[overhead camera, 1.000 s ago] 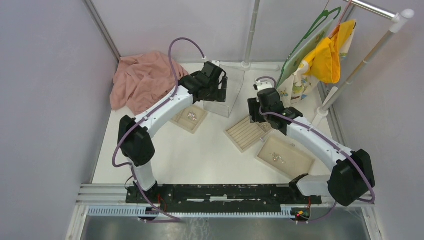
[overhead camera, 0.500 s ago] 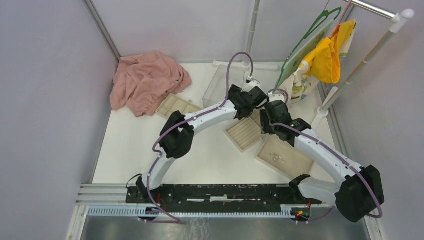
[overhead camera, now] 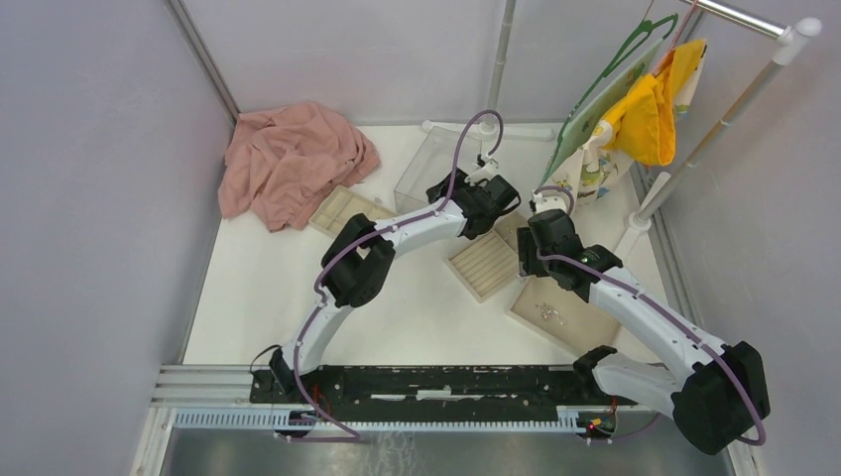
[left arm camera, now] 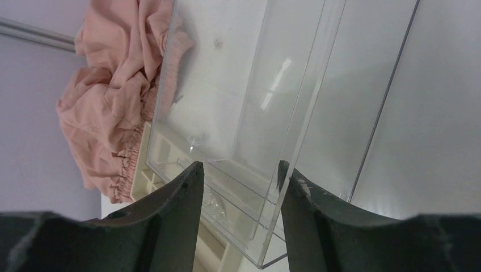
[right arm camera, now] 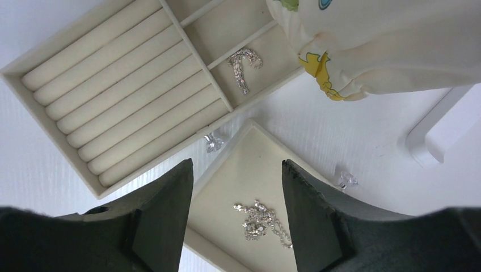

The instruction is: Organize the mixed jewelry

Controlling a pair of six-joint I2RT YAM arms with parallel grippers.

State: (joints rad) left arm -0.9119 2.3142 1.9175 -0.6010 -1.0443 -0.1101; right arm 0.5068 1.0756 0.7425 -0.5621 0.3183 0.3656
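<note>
You had a tangled cluster of silver chains (right arm camera: 262, 220) lying in the flat beige tray (right arm camera: 227, 181), a curved sparkly piece (right arm camera: 243, 67) in an end compartment of the ridged tray (right arm camera: 113, 102), and one tiny bit (right arm camera: 212, 141) loose on the surface (right arm camera: 317, 130) between them.

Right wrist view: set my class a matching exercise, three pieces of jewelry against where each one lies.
Things
1. tangled pile
2. short chain
3. small loose piece

Places
A. on the table, between the two trays
B. in the flat tray
C. in a side compartment of the ridged tray

Pairs: 1-B, 2-C, 3-A
</note>
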